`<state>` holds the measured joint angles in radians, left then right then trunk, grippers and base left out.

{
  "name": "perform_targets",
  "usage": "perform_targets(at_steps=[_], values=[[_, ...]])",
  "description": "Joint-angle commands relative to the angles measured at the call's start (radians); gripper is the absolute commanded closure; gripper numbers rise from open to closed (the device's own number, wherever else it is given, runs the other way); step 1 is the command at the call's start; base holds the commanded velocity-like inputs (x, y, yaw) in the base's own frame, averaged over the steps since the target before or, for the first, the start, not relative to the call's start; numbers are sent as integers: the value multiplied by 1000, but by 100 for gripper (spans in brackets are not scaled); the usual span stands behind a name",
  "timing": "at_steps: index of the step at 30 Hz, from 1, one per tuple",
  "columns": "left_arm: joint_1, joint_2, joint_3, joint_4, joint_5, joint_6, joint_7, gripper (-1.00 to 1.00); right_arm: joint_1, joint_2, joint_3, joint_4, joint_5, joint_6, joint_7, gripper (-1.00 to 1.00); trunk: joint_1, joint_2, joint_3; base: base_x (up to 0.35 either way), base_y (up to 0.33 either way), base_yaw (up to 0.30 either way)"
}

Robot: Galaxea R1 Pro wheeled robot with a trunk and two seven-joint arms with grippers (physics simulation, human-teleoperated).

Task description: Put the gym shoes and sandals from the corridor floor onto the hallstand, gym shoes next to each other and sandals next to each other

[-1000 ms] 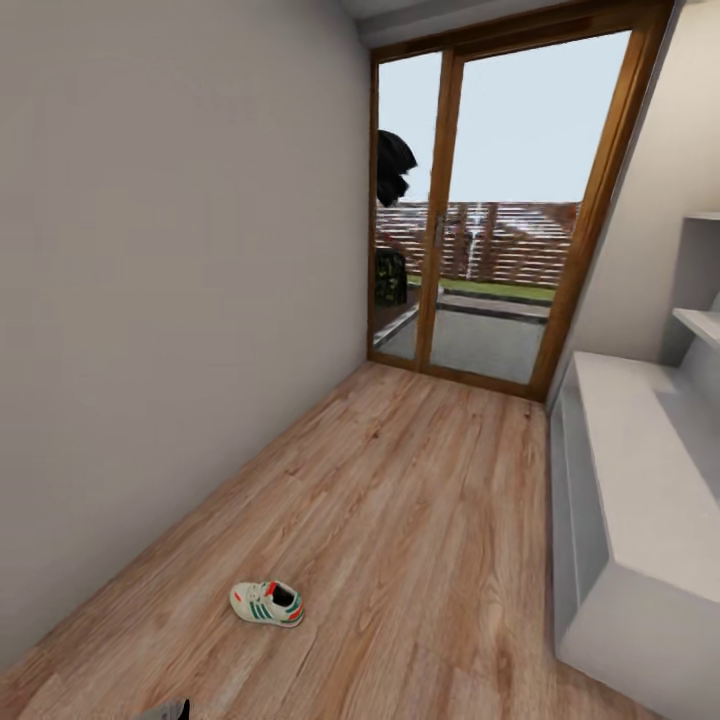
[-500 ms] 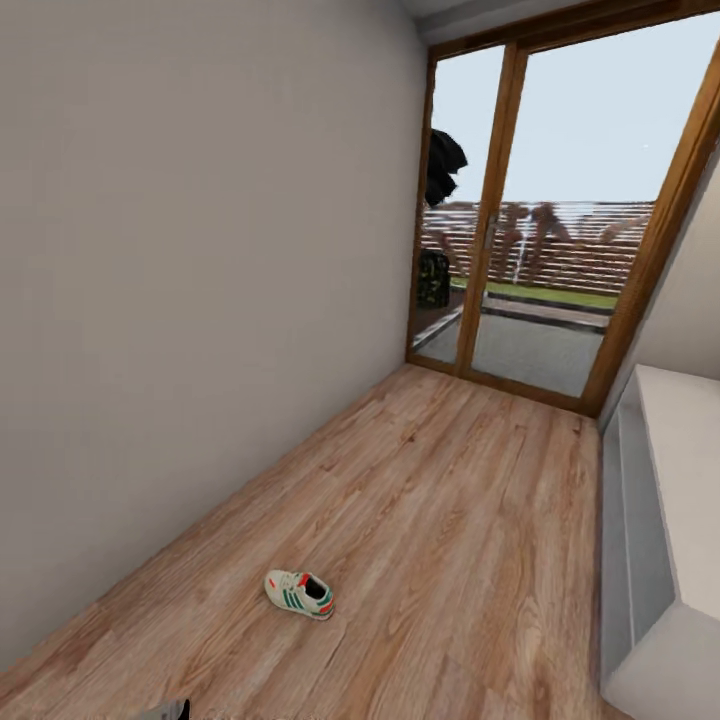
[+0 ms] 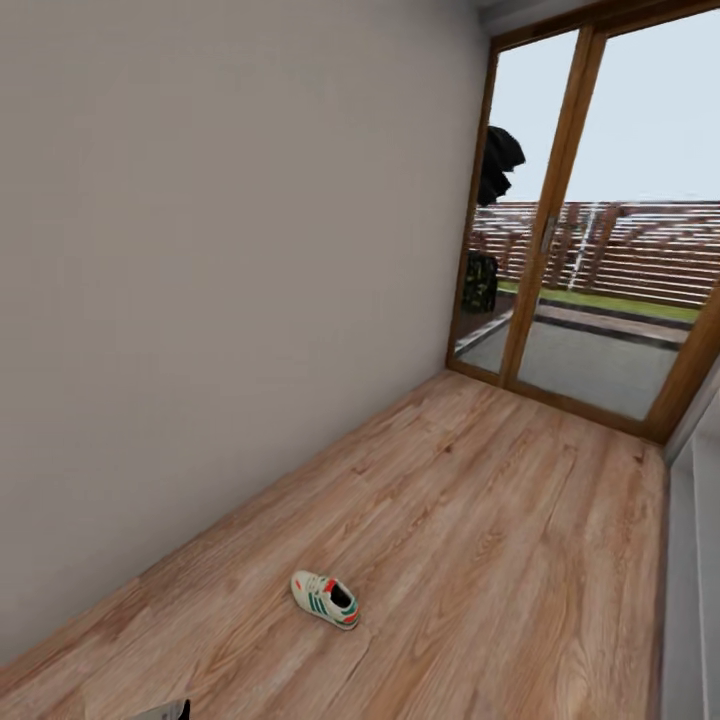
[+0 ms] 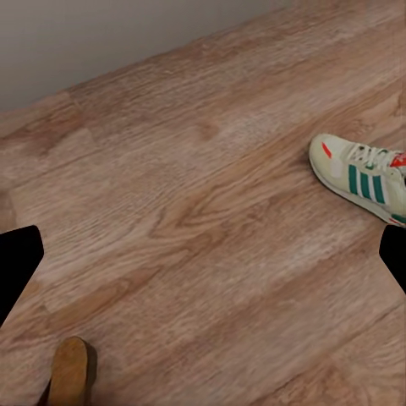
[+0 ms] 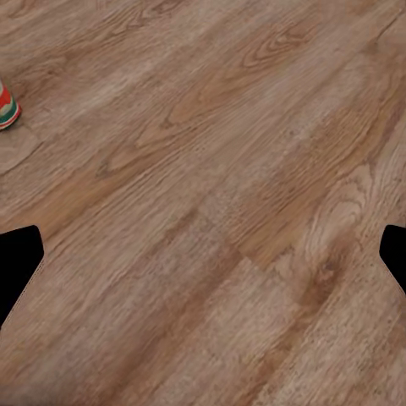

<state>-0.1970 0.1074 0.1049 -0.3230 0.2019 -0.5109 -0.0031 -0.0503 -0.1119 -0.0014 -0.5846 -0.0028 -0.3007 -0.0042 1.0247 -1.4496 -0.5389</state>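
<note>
One gym shoe (image 3: 325,599) is seen lying on the corridor floor (image 3: 480,520) near the wall (image 3: 220,260) — white, green-striped, with red-orange patches. In the left wrist view it lies apart from the left gripper (image 4: 203,254), whose fingers are spread — as are the right gripper's (image 5: 203,254).

Gym shoe (image 3: 325,599) on the corridor floor (image 3: 480,520).
White sneaker, green stripes, upright on its sole, beyond the left fingers; a tan sandal (image 4: 72,370) sole edge lies near them.

The corridor floor (image 3: 480,520), wood planks, bears one gym shoe (image 3: 325,598) lying at six o'clock, near the wall.
</note>
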Motion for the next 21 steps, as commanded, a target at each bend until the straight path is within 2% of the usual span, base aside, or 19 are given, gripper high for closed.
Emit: perform_targets(at_steps=[1,17,21], values=[[-1,0,-1,1,4,-3,-1,-100,0,0,0,0,0,-3,0,-100,0,0,-1,229,-160,279],[-1,-2,-1,1,4,-3,-1,-100,0,0,1,-1,1,-4,1,-100,0,0,-1,220,-198,278],[-1,-2,-1,1,4,-3,-1,-100,0,-1,3,0,3,-4,4,-100,0,0,-1,158,-263,145]])
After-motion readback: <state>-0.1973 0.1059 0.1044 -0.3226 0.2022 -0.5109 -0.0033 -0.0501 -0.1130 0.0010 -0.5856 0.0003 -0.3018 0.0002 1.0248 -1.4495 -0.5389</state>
